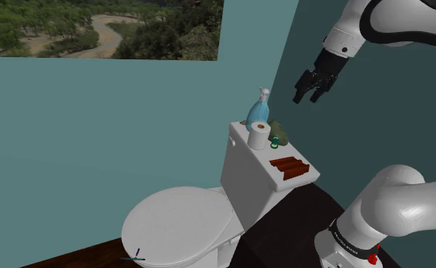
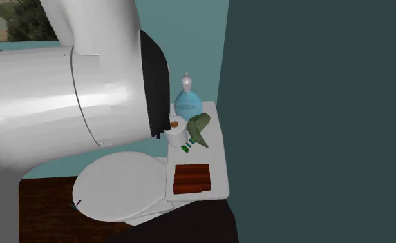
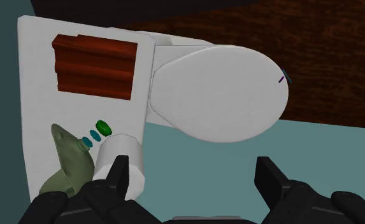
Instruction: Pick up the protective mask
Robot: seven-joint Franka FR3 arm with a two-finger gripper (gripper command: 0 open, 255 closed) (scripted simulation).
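Note:
The protective mask (image 1: 278, 133) is an olive-green, crumpled piece on the white toilet tank lid (image 1: 248, 154), behind a toilet paper roll (image 1: 259, 135). It also lies beside the roll in the second exterior view, mask (image 2: 200, 129) against roll (image 2: 175, 131). My black gripper (image 1: 313, 85) hangs open in the air, above the tank and off toward the shoulder view's right. In the wrist view the mask (image 3: 69, 162) sits outside one of the fingers (image 3: 118, 175), and nothing lies between the spread gripper (image 3: 193, 181).
A blue spray bottle (image 1: 259, 109) stands at the tank's back corner. A red-brown ridged block (image 1: 290, 167) lies on the lid's near end, and a small green object (image 3: 102, 127) sits between it and the roll. The shut toilet seat (image 1: 179, 224) is below. Teal walls close in behind.

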